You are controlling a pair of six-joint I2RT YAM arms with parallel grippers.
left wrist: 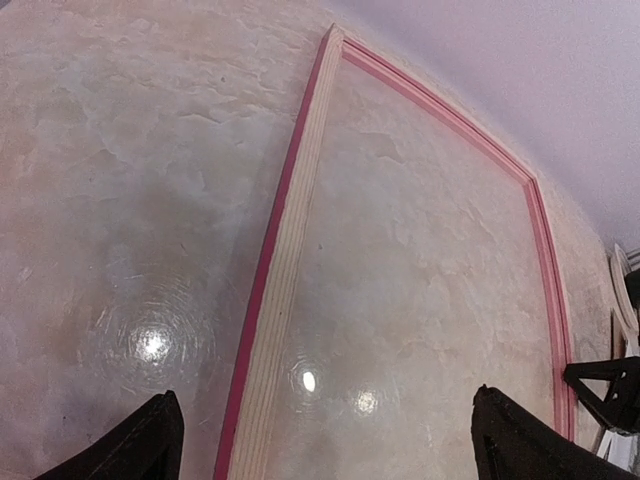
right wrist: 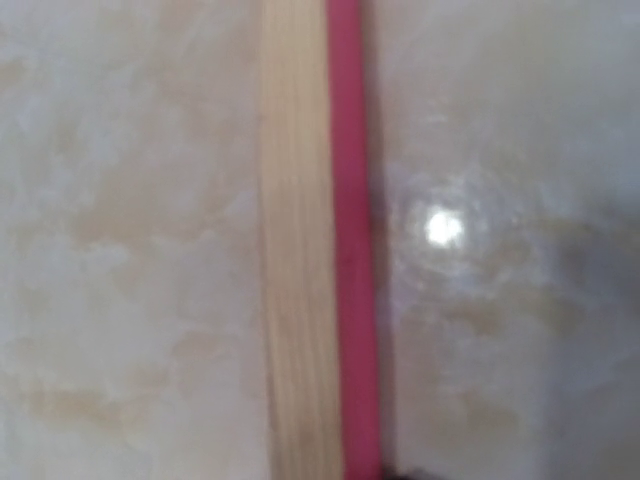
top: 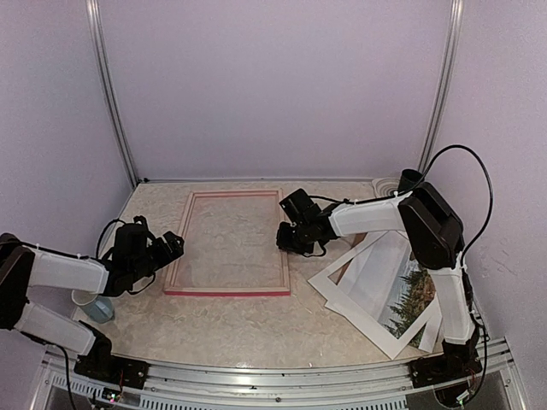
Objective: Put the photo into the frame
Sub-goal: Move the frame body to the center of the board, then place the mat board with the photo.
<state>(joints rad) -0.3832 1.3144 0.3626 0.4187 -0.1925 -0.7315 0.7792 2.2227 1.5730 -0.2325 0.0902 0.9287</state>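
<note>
While frame (top: 227, 243) lies flat on desk (top: 256, 325): left hand (top: 176, 246) spread at left rail; right hand (top: 286, 237) at right rail, grip indiscernible.

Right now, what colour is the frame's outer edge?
The frame edge is pink-red, its face pale wood; best in right wrist view.

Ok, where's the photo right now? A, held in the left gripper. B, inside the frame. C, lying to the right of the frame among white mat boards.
C: the photo lies among the white mat boards off to the right, and the frame has nothing in it.
</note>
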